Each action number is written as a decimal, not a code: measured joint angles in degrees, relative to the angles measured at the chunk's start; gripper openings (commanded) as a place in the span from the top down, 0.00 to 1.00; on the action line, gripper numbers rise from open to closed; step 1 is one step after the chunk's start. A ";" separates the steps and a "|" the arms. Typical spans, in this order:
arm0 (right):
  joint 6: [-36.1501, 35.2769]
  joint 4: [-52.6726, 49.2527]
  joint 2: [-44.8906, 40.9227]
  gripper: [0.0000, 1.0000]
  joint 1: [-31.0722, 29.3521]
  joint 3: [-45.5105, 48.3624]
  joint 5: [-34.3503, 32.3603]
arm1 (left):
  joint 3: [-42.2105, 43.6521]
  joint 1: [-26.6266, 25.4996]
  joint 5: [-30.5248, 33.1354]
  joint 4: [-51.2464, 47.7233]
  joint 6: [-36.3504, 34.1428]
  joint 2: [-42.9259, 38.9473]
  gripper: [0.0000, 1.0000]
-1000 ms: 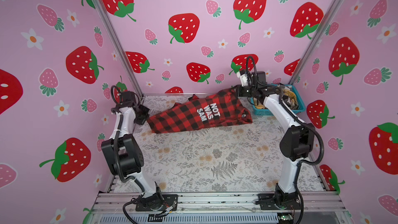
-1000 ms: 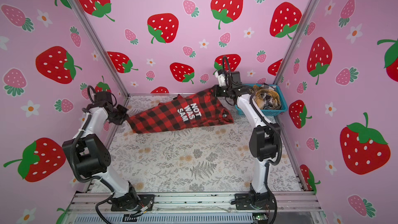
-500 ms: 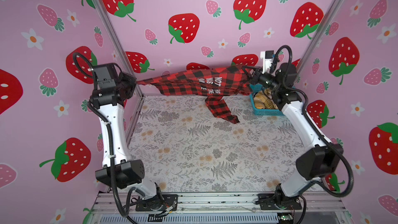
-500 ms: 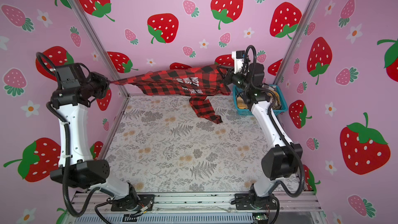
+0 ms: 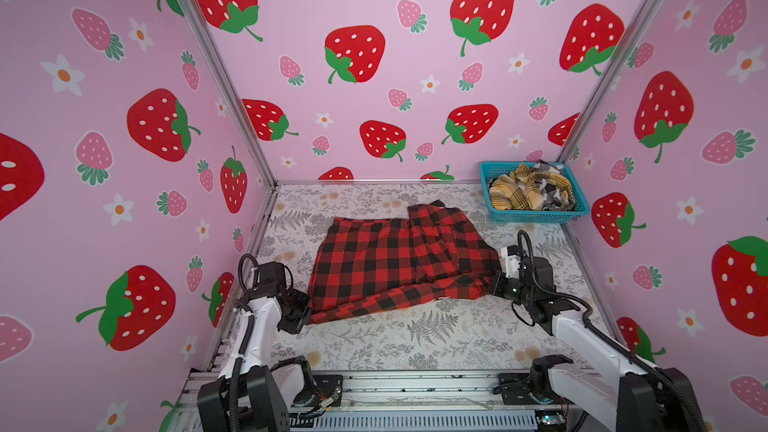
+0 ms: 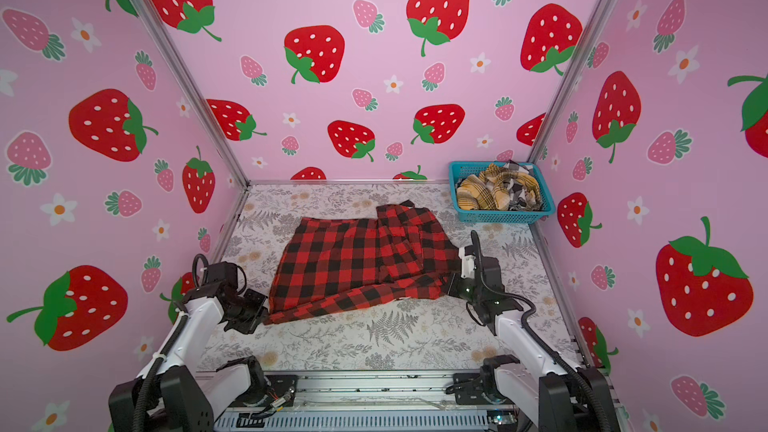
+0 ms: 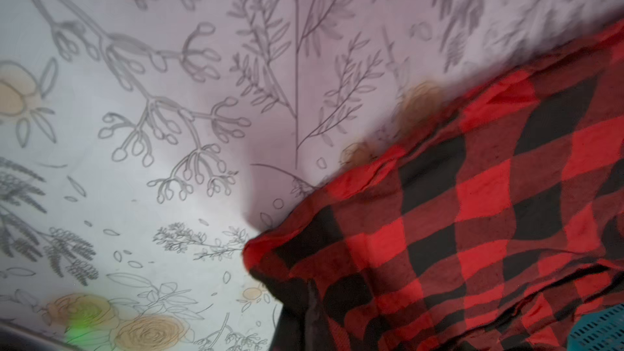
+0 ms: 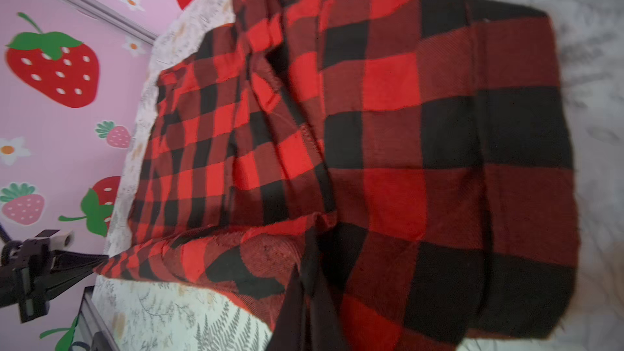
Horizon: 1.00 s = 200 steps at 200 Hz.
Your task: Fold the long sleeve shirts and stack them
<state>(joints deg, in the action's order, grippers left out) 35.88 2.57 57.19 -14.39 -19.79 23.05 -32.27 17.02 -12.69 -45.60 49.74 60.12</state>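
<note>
A red-and-black check long sleeve shirt [image 5: 399,259] [image 6: 361,263] lies spread on the floral table, plain side up, no lettering showing. A fold of it runs along its near edge between my two grippers. My left gripper [image 5: 305,311] [image 6: 264,315] is shut on the shirt's near left corner. My right gripper [image 5: 488,284] [image 6: 451,284] is shut on its near right corner. The left wrist view shows the cloth [image 7: 472,214] pinched at the left gripper [image 7: 310,305]. The right wrist view shows the shirt [image 8: 388,130] pinched at the right gripper [image 8: 309,281]. A mustard plaid shirt [image 5: 515,193] and a black-and-white one [image 5: 552,191] lie crumpled in the basket.
The turquoise mesh basket [image 5: 536,216] [image 6: 503,216] stands in the back right corner. Pink strawberry walls close in the left, back and right sides. A metal rail [image 5: 415,388] with both arm bases runs along the front. Bare floral table [image 5: 415,347] shows between shirt and rail.
The shirt hung stretched in the air near the back wall; now it lies on the table. Both arms have come down and forward, still holding it.
</note>
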 measured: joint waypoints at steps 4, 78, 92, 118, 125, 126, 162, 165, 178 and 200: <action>0.11 -0.74 -0.07 1.00 0.02 0.02 -0.37 | 0.24 -0.66 0.13 0.04 0.02 0.07 1.00; -2.21 -8.79 4.00 0.74 -0.22 -3.61 -3.06 | -0.24 -5.03 2.05 2.64 -0.26 5.70 1.00; -2.60 -11.61 3.67 0.60 -0.55 -4.46 -5.07 | -0.79 -5.09 3.78 2.73 -0.68 5.79 1.00; -3.08 -18.78 3.39 0.54 -2.71 -8.63 -10.21 | -1.64 -4.96 5.92 3.43 -1.68 7.61 1.00; -3.15 -20.02 3.17 0.55 -3.32 -9.90 -11.04 | -1.68 -4.98 6.14 3.61 -1.84 8.17 1.00; -3.17 -20.37 3.08 0.55 -3.45 -10.25 -11.39 | -1.68 -4.98 6.16 3.61 -1.90 8.26 1.00; -4.17 -22.21 4.13 0.56 -4.15 -14.58 -13.38 | -2.36 -5.38 6.29 3.54 -2.21 8.85 1.00; -4.24 -22.25 4.55 0.56 -4.15 -14.84 -13.49 | -2.54 -5.42 6.29 3.52 -2.23 8.85 1.00; -4.50 -22.36 5.95 0.53 -4.15 -15.50 -13.70 | -3.32 -5.57 6.25 3.30 -2.60 8.70 1.00; -5.66 -23.52 8.66 0.41 -4.15 -17.51 -13.79 | -4.92 -6.12 6.21 2.49 -3.06 7.61 1.00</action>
<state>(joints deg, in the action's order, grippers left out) 30.22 -20.95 65.84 -18.55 -37.30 9.26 -37.19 10.90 -6.48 -43.11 46.68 67.72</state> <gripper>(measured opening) 0.503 0.046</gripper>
